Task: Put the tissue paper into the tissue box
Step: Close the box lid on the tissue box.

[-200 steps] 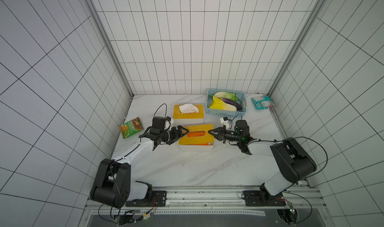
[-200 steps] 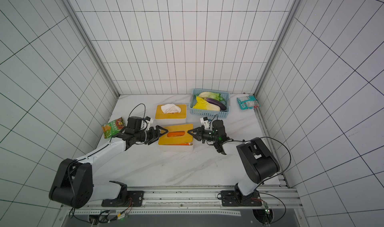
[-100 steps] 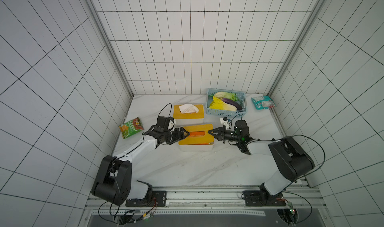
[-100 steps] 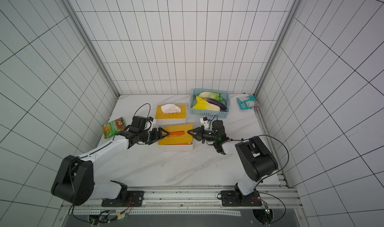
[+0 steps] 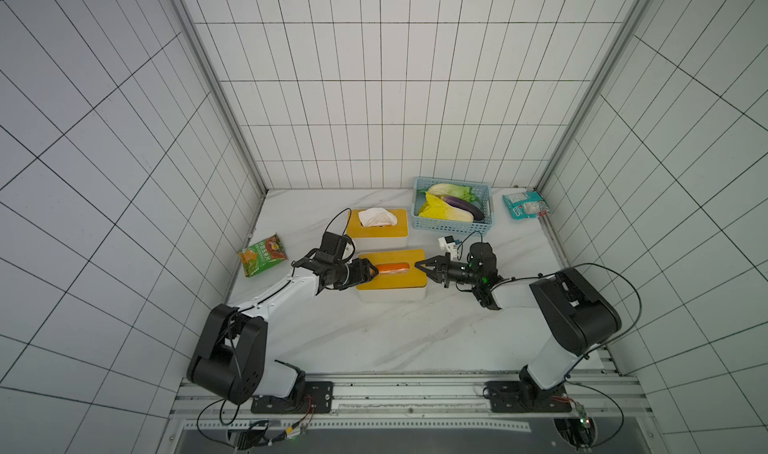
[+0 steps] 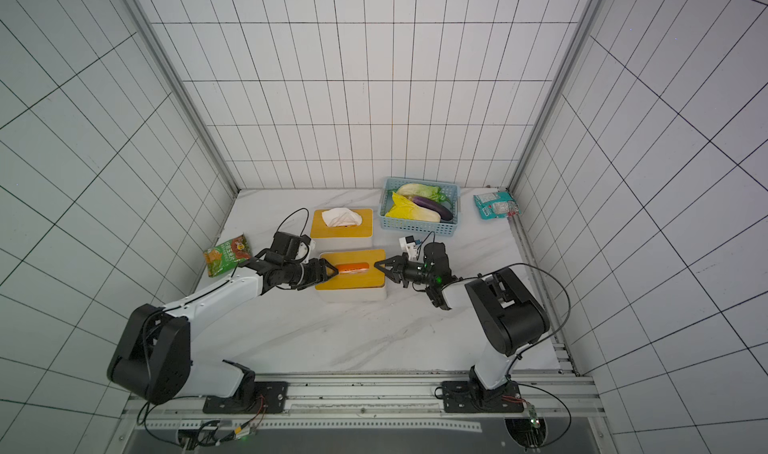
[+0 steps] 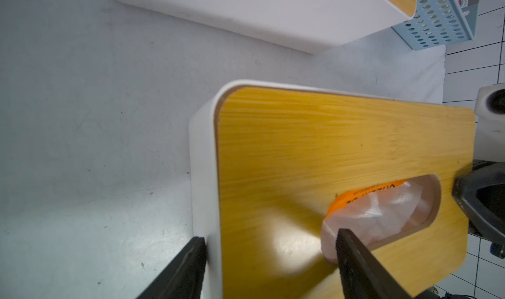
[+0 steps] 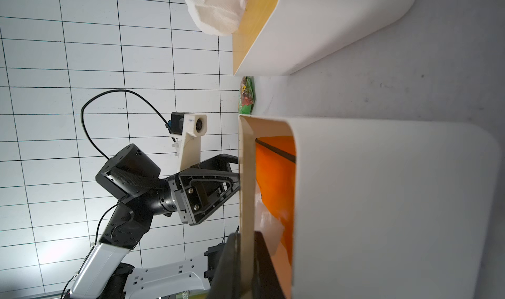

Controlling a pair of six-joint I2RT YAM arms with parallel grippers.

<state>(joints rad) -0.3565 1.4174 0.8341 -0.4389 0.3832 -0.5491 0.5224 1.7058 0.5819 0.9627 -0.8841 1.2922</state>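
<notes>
The near tissue box [image 5: 390, 294] is white with a yellow wooden lid [image 5: 399, 281], also seen as lid [image 7: 300, 136]. Through the lid's slot shows the tissue paper [image 5: 392, 268], an orange pack with white tissue [image 7: 382, 210]. My right gripper [image 5: 417, 265] is shut on the lid's right edge [image 8: 247, 174]; a gap there shows the orange pack [image 8: 276, 180] inside. My left gripper [image 5: 372, 271] stands open at the box's left end [image 7: 270, 236]: one finger against the white wall, the other over the slot.
A second tissue box [image 5: 377, 232] with white tissue poking out stands just behind. A blue basket [image 5: 453, 225] of vegetables is at the back right, with a teal packet [image 5: 525, 205] beside it. A green snack bag [image 5: 262, 254] lies at the left.
My left gripper has moved down onto the near box's left end and its jaws have narrowed. The right gripper has stayed shut on the lid.
</notes>
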